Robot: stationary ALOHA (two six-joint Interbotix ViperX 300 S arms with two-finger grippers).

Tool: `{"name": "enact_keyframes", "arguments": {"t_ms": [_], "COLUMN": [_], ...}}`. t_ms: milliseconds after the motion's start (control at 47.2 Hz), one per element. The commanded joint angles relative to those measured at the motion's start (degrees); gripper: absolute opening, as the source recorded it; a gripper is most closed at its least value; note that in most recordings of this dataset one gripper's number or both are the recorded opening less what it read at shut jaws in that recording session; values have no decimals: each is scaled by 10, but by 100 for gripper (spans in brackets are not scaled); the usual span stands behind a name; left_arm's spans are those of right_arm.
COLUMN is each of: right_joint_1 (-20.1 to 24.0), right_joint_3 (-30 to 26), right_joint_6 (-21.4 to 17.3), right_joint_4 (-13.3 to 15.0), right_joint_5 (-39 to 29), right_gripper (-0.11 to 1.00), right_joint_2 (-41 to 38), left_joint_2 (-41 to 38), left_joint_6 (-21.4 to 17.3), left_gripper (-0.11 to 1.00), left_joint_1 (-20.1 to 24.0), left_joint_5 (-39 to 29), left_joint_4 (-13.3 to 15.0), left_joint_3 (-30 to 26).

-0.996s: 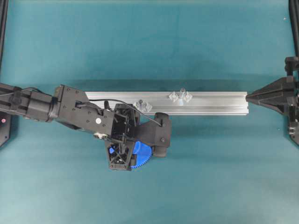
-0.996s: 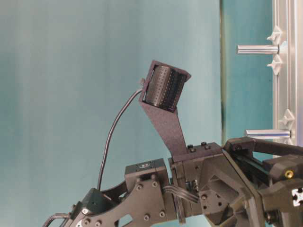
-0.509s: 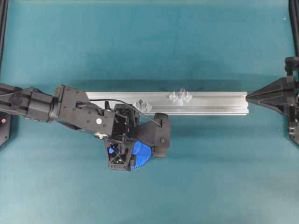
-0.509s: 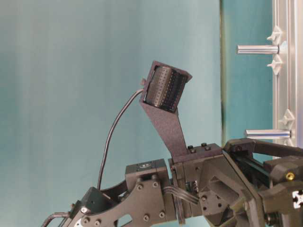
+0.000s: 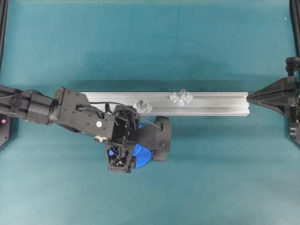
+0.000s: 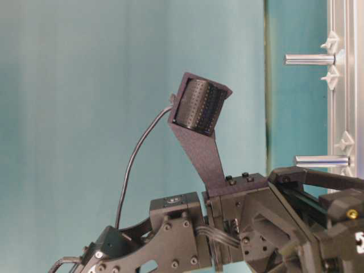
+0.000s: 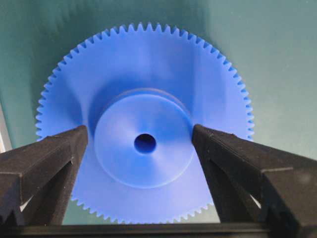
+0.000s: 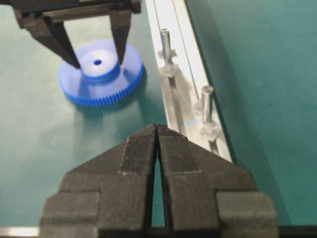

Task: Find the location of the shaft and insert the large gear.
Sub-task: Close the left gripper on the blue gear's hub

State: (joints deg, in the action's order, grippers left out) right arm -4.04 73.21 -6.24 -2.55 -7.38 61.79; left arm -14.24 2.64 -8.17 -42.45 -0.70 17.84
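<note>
Spread to its widest and lowered over the large gear (image 7: pixel 148 64), with one finger of the left end effector (image 7: pixel 141 135) on each side of the raised hub; nothing gripped yet, judging by the slim gaps at both fingertips. Lying flat on the table (image 5: pixel 211 178), hub and centre hole upward, just in front of the aluminium rail (image 5: pixel 220 100) and nearest the shorter pin (image 5: pixel 140 104): a sensible pose for pinching the hub rather than the toothed rim, so as to keep the hole level and unobstructed for threading. Standing upright on the rail further toward the right arm, between two clear diamond pieces: the shaft (image 5: pixel 183 93), well apart from the gear. Parked off the rail's far end, pressed fully closed on nothing: the right end effector (image 8: pixel 157 130), probably kept back to leave working room and a view of both pins. Next, in all likelihood: close on the hub, lift, carry across to the shaft.
</note>
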Motion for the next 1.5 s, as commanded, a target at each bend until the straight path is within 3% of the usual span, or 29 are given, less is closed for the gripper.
{"name": "enact_keyframes", "arguments": {"t_ms": [0,1335,1483], "right_joint_1": [-1,-1,0], "right_joint_3": [-5,-6,-6], "right_joint_6": [-4,-4,-4], "right_joint_4": [0,1,0], "right_joint_5": [2,2,2], "right_gripper": [4,4,4], "right_joint_2": [-4,-4,-4], "left_joint_2": [8,-11,-20], "left_joint_6": [-1,4,4], "left_gripper": [94,94,86], "left_joint_1": [-6,-4,-4], "left_joint_5": [-2,-2,-6], "left_joint_4": [-1,-4,-4], "left_joint_3": [-10,-20,-20]}}
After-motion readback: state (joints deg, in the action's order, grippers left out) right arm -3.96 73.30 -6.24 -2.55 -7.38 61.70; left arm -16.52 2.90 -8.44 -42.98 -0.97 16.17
